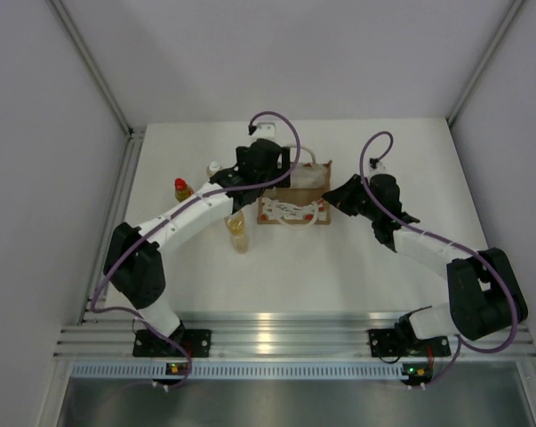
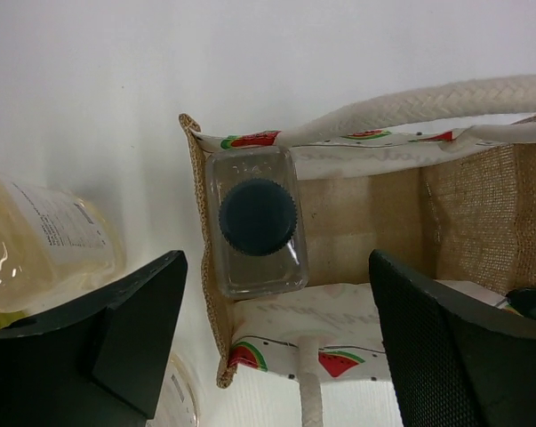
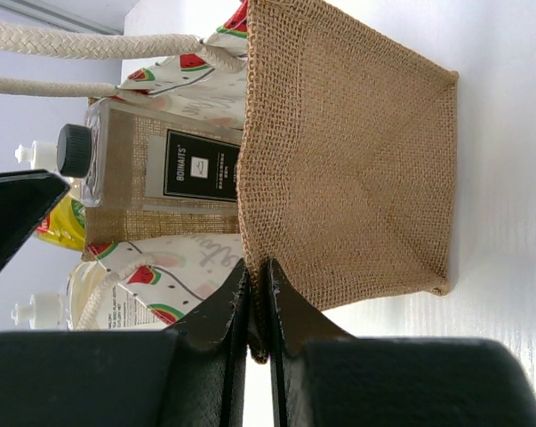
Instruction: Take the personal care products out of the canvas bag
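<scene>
The canvas bag (image 1: 293, 212) stands open at mid-table. One personal care product, the pale bottle with the dark cap (image 2: 257, 219), stands upright inside its left end and also shows in the right wrist view (image 3: 161, 165). My left gripper (image 2: 276, 356) is open and empty, hovering above the bag's left end (image 1: 257, 176), its jaws wide either side of the bag's left side wall (image 2: 285, 334). My right gripper (image 3: 259, 274) is shut on the bag's right side edge (image 1: 336, 199). An amber bottle (image 1: 238, 233) and the yellow, red-topped bottle (image 1: 183, 189) stand on the table left of the bag.
A second white-capped bottle (image 1: 215, 168) stands beside the left arm's wrist, close to the bag's left end; it is the pale amber bottle (image 2: 45, 253) in the left wrist view. The bag's white rope handles (image 2: 428, 100) arch over its mouth. Grey walls enclose the table.
</scene>
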### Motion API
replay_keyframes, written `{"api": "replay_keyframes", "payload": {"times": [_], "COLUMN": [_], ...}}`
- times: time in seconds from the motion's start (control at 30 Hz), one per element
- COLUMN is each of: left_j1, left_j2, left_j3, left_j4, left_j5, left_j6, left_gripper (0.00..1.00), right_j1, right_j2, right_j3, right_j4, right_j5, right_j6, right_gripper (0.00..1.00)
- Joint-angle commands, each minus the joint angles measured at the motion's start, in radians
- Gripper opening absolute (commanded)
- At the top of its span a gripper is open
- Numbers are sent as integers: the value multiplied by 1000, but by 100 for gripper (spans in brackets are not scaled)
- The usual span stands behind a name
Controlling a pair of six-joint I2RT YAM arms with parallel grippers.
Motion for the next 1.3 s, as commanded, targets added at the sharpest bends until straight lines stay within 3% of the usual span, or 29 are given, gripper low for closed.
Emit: {"api": "replay_keyframes", "payload": {"times": [0.0,0.47,1.27], "left_j1": [15,28,28], "left_j2": [22,106,190], "left_j3": [50,107,122], "left_j4": [-6,-8,-43], "left_j5": [44,64,29], "left_j6": [-3,19,5], "left_gripper": [87,76,74], "right_j1": [23,23,25], "right_j2": [11,20,27], "right_j3": [26,25,17], "right_j4": [38,41,49], "right_j5": [-14,-15,-18], "right_j6": [-6,-10,-16], "right_gripper": [0,0,0]}}
